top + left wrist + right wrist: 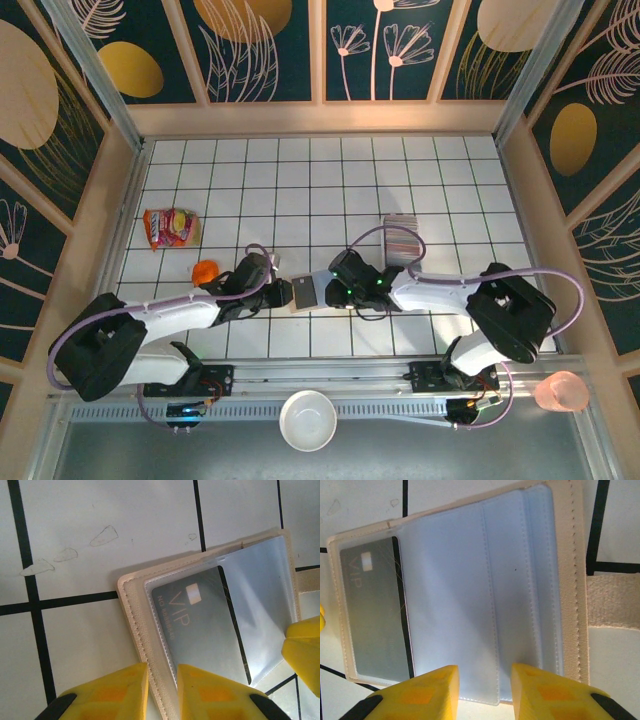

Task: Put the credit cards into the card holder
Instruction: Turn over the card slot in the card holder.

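The tan card holder (305, 292) lies open on the tiled table between both grippers. A grey VIP card (200, 620) sits in its clear sleeve (450, 595), and its snap flap (612, 602) sticks out to one side. My left gripper (162, 672) has its jaws a narrow gap apart over the holder's stitched edge (137, 620), with nothing pinched. My right gripper (485, 677) stands open over the lower edge of the sleeve pages. The other credit cards (403, 238) stand in a row in a clear tray behind the right gripper.
A red-orange snack packet (170, 228) and a small orange object (205, 271) lie at the left. A white bowl (308, 420) sits at the near edge and a pink cup (562, 392) at the near right. Tall walls stand on three sides of the table.
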